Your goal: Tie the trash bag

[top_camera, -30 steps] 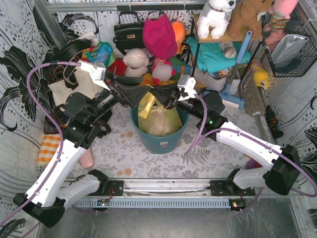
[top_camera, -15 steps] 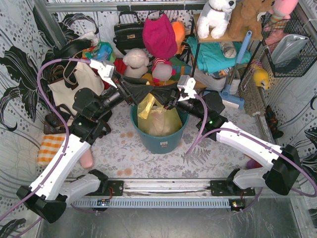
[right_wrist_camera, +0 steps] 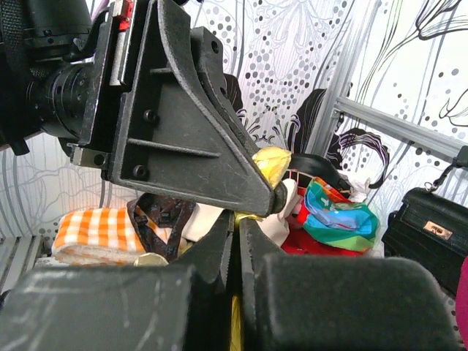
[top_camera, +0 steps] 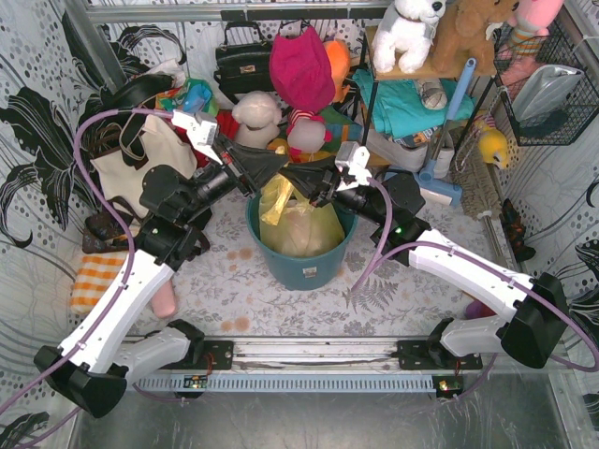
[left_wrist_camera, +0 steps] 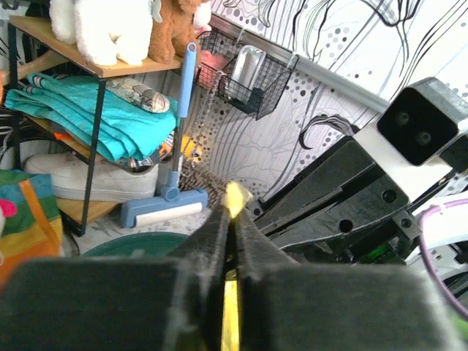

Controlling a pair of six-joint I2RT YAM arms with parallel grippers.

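Bright, even light from above fills the top view; shadows on the table point(top_camera: 234, 281) beneath the arms are soft and faint. That view is sharp, with straight rails bowing slightly near the edges. In the 2 wrist views the left gripper point(left_wrist_camera: 232, 213) and right gripper point(right_wrist_camera: 235, 223) loom dark and blurred up close, while backgrounds stay crisp. The trash bag point(top_camera: 301, 224) glows translucent yellow

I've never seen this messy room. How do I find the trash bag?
Look at the middle of the table for the round teal bin. The trash bag sits inside it, poking out the top. It is thin, see-through yellow-green plastic, unlike the cream tote bag and black handbag behind.
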